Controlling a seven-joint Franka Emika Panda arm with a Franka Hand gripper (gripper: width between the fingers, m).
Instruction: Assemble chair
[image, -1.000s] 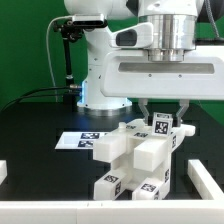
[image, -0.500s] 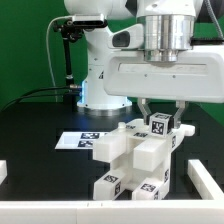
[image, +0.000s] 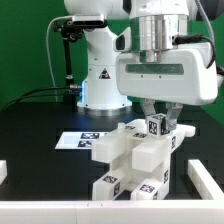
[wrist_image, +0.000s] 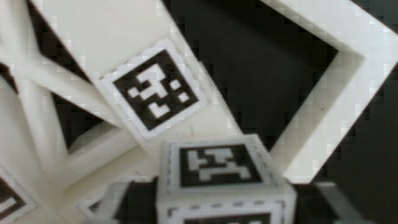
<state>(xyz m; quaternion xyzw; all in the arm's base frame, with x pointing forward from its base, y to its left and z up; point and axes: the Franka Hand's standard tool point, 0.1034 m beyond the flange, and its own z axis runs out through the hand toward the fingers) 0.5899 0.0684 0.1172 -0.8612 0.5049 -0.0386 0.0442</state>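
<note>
Exterior view: the chair (image: 133, 152) is seen partly built on the black table (image: 35, 120), just beside the marker board (image: 78, 139), toward the exterior view's right of it. A small tagged cube (image: 158, 126), on the chair's side away from the marker board, is flanked by the fingers (image: 147, 110). Whether it is gripped or the fingers stand free cannot be told.

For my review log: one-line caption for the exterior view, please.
The hand flanks a tagged cube atop the partly built white chair.

Wrist (image: 160, 30) vertical, end effector (image: 161, 120) low (fingers (image: 145, 110) downward)
</note>
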